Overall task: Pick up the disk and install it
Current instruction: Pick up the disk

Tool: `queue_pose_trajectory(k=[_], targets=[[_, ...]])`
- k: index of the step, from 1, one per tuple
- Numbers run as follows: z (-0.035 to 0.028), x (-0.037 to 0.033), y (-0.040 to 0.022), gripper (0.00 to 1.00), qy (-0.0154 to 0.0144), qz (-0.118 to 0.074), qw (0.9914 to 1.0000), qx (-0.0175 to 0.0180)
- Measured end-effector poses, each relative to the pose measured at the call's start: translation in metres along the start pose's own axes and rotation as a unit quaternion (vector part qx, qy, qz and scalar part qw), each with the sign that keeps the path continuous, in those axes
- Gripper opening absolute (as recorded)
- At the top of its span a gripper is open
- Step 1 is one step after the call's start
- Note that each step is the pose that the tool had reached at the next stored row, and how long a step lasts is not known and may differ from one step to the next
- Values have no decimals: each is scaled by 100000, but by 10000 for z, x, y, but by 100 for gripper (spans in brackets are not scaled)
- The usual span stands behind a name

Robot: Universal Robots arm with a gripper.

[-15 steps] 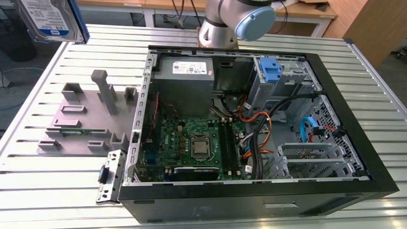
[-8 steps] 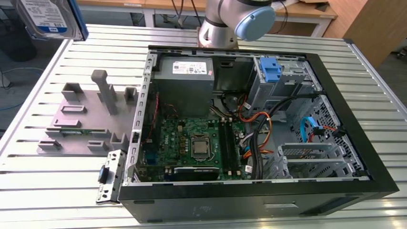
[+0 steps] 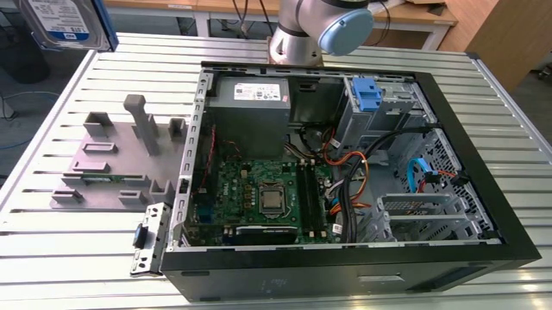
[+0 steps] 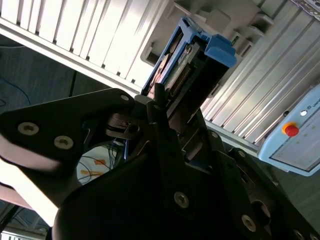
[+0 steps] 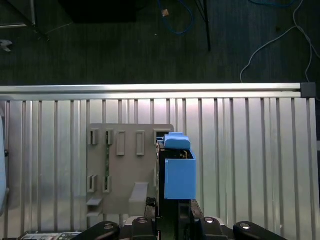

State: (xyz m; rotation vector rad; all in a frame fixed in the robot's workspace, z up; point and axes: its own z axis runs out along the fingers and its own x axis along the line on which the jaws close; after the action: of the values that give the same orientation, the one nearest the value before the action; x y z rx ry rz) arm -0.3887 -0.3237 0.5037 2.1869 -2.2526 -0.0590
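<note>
The disk [image 3: 62, 22] hangs high over the table's far corner at the exterior view's left, its white-and-blue label facing out and a blue bracket along its edge. In both wrist views it stands edge-on between the black fingers, with the bracket [image 5: 179, 176] and its blue tab [image 4: 220, 50] at the far end. My gripper [image 5: 171, 206] is shut on the disk [image 4: 182, 75], gripping its near end. Below it lie the slatted table and the grey fixture [image 5: 125, 167].
The open computer case [image 3: 483, 161] lies on its side at the exterior view's right, with a power-supply box [image 3: 250, 93], motherboard [image 3: 258, 194], cables and a blue latch piece [image 3: 366, 97]. A grey holder fixture [image 3: 121, 161] sits to its left. A pendant with a red button [image 4: 290, 131] is nearby.
</note>
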Motion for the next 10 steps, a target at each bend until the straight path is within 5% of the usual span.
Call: queue_pose_trajectory(k=[10], targets=[[-80, -4, 2, 35, 227, 4, 100000, 4]])
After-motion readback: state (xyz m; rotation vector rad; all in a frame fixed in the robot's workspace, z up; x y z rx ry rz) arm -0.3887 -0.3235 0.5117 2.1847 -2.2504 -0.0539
